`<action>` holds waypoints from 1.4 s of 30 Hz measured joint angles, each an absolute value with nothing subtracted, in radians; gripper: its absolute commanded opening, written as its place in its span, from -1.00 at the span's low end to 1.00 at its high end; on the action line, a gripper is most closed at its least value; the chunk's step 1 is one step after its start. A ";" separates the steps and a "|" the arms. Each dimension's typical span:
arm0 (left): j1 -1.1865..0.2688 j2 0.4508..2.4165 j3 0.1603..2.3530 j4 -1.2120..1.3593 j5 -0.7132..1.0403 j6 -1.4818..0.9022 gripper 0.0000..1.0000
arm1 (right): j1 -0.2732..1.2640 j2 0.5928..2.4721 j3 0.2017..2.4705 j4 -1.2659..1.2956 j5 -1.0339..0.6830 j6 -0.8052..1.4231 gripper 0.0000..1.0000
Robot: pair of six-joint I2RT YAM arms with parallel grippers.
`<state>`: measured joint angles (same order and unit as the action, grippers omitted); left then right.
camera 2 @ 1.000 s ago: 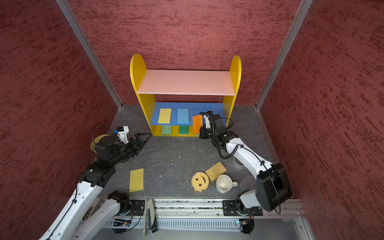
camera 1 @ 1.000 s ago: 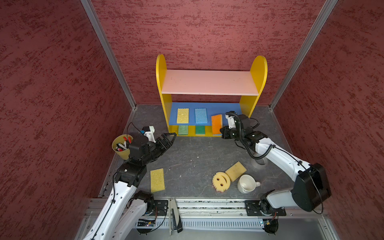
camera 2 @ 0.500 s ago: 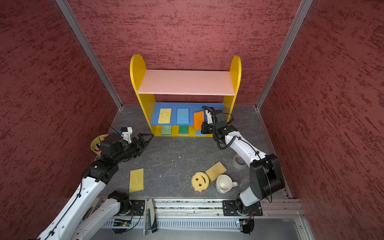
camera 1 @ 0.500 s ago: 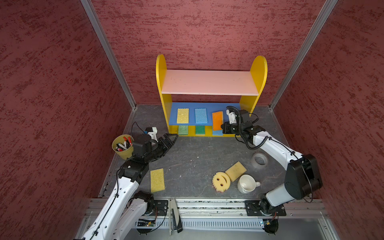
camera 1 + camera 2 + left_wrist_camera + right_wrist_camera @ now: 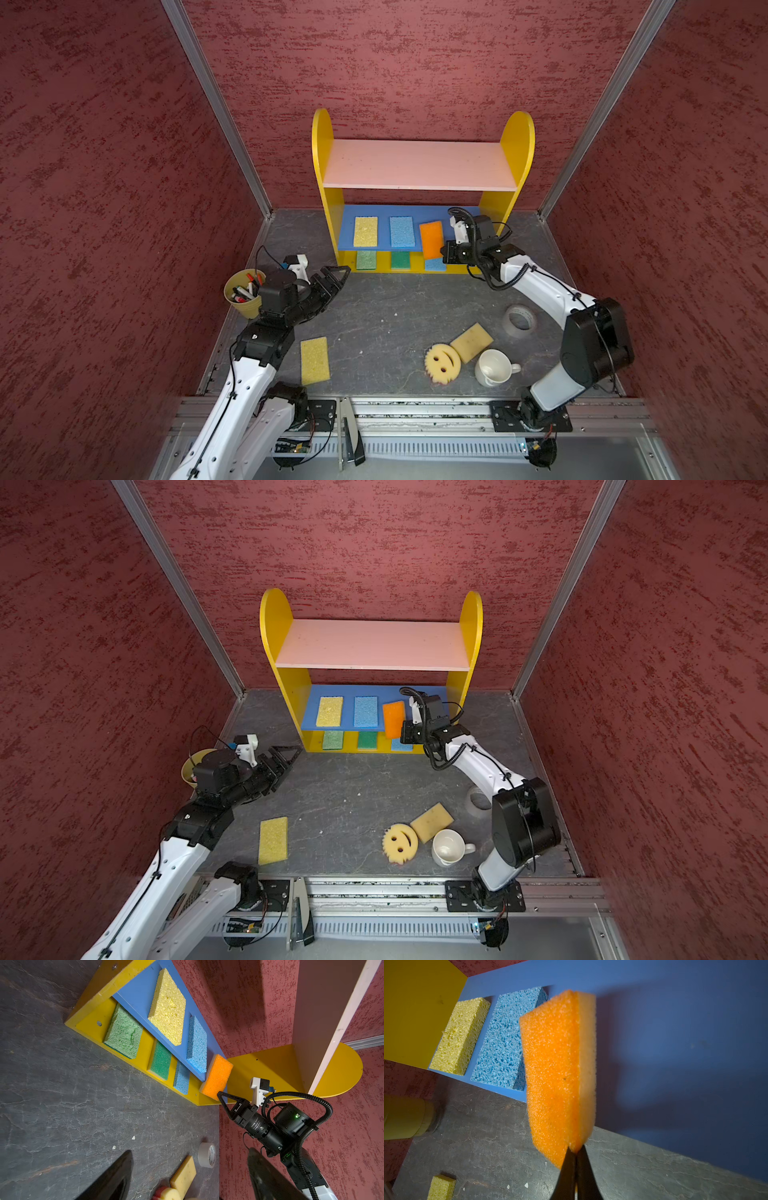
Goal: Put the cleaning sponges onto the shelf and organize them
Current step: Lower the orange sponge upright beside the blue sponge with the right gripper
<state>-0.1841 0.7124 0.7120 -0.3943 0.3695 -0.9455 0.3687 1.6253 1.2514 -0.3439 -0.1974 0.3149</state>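
Shelf (image 5: pixel 322 166): it stands against the back wall, and its pink top board is bare.
Table (image 5: pixel 386 316): three sponges lie loose on it. They are a long yellow sponge (image 5: pixel 315 360) by the left arm, and a tan sponge (image 5: pixel 471 342) and a smiley sponge (image 5: pixel 443 363) beside the mug (image 5: pixel 492 368).
Blue middle board: a yellow sponge (image 5: pixel 365 231) and a blue sponge (image 5: pixel 402 232) lie flat side by side.
Bottom board: a light green sponge (image 5: pixel 366 259), a dark green sponge (image 5: pixel 400 260) and a lower blue sponge (image 5: pixel 435 264) sit in a row.
Right gripper (image 5: pixel 576 1153): it is clamped on the end of the orange sponge (image 5: pixel 431 239), held on edge at the blue board's front lip, just right of the blue sponge.
Left gripper (image 5: pixel 338 274): its jaws are apart and empty, and it hovers near the shelf's left foot.
Progress: five sponges look shelved and a sixth is going in. I reckon three are left.
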 measured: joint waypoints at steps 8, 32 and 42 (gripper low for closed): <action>-0.178 0.715 0.699 -0.393 0.385 -0.946 0.71 | 0.368 1.642 1.262 -0.352 -0.194 0.307 -1.00; -0.177 0.742 0.699 -0.381 0.409 -0.950 0.71 | 0.368 1.676 1.298 -0.371 -0.174 0.306 -0.93; -0.177 0.750 0.699 -0.379 0.413 -0.954 0.71 | 0.368 1.685 1.299 -0.371 -0.166 0.305 -0.74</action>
<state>-0.1768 0.7502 0.6991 -0.3794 0.4126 -0.9543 0.3683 1.6852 1.2987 -0.3710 -0.1661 0.3046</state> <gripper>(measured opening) 0.857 0.116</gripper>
